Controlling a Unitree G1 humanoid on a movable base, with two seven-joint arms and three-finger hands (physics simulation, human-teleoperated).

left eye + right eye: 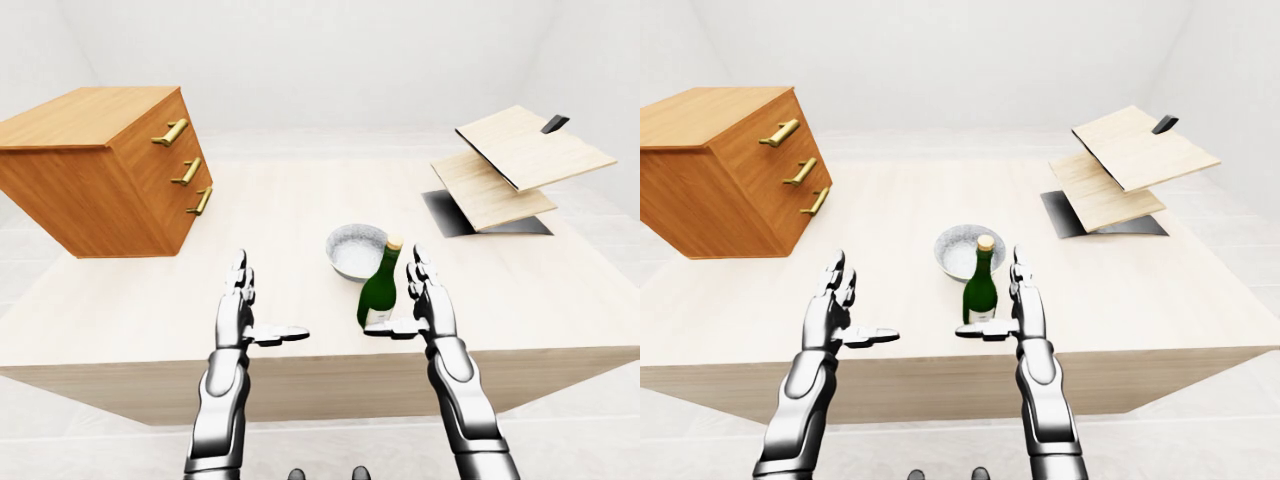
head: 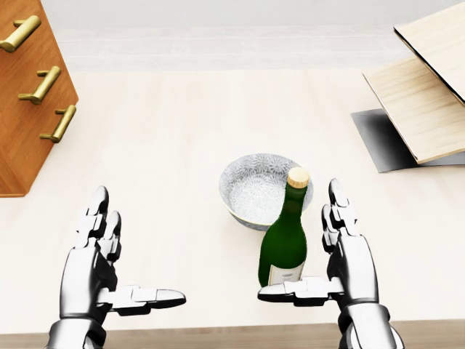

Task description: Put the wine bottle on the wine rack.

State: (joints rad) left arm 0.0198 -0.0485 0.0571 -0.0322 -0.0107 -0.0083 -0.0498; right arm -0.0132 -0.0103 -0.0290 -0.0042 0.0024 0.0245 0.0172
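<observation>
The wine bottle (image 2: 285, 240) stands upright on the counter (image 2: 182, 131), just beside the bowl (image 2: 254, 185). The right hand (image 2: 347, 258) has its fingers (image 2: 338, 211) spread beside the bottle; it should close them around the body, not the neck.

No readable text is found; the pale label on the wine bottle (image 2: 284, 251) is shown blank.

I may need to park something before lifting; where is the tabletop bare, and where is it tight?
The pale wooden table is bare between the brown three-drawer chest and the slanted wooden wine rack, above the grey patterned bowl. It is crowded where the green corked wine bottle stands beside the bowl and the open right hand.
</observation>
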